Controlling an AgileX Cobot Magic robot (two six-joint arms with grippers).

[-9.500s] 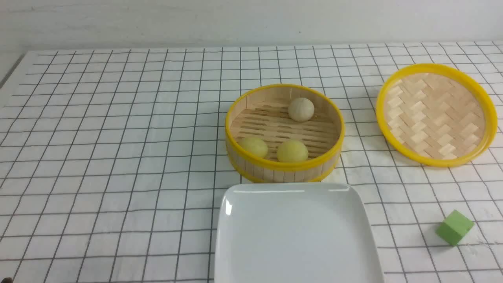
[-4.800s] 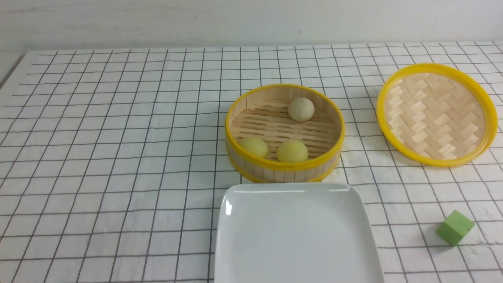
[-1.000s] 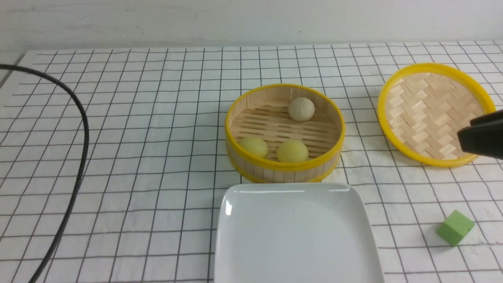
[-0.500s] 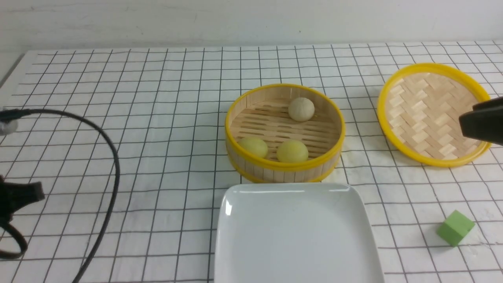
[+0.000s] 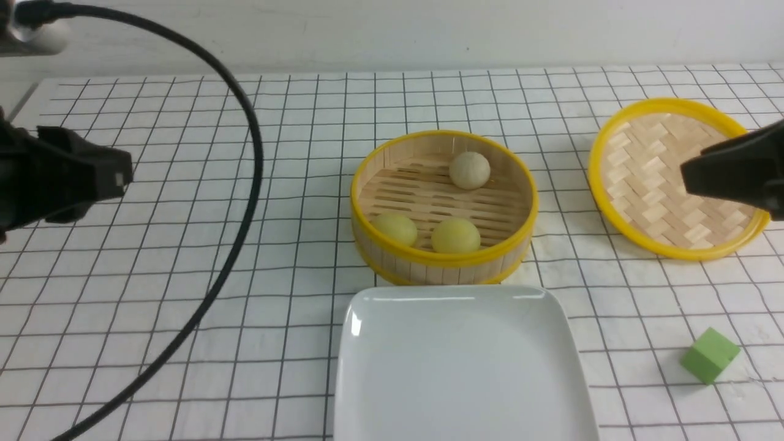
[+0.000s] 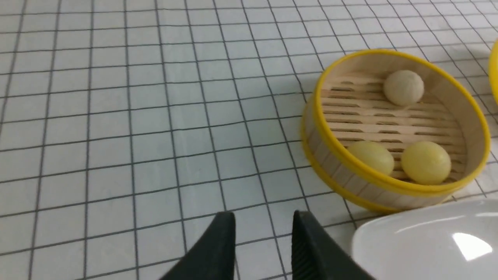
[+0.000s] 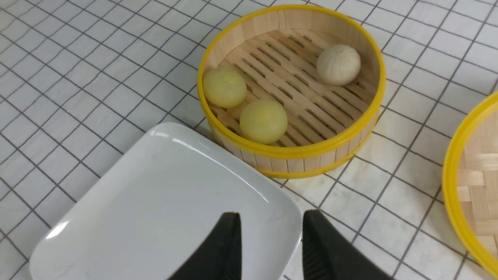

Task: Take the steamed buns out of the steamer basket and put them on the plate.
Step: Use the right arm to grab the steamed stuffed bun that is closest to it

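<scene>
The steamer basket (image 5: pixel 441 269) stands mid-table and holds three steamed buns: a beige pleated one (image 5: pixel 470 169) at the back and two pale yellow ones (image 5: pixel 395 228) (image 5: pixel 456 236) at the front. Right in front of it lies the plate (image 5: pixel 459 367), white and bare. My left gripper (image 5: pixel 122 174) hovers far to the basket's left, open and holding nothing. In the left wrist view its fingers (image 6: pixel 223 237) frame bare cloth short of the basket (image 6: pixel 373 188). My right gripper (image 5: pixel 689 171) hangs over the lid, open and holding nothing. In the right wrist view the plate's corner (image 7: pixel 155 202) shows behind its fingers.
A shallow woven lid (image 5: pixel 649 177) with a yellow rim lies to the right of the basket. A green cube (image 5: pixel 708 354) sits near the front right. A black cable (image 5: pixel 245 184) loops from the left arm over the left half of the checked cloth.
The left gripper has risen from the lower left edge to mid-height, its cable swinging up and right. The right gripper has pushed further left over the lid. The buns have not moved.
</scene>
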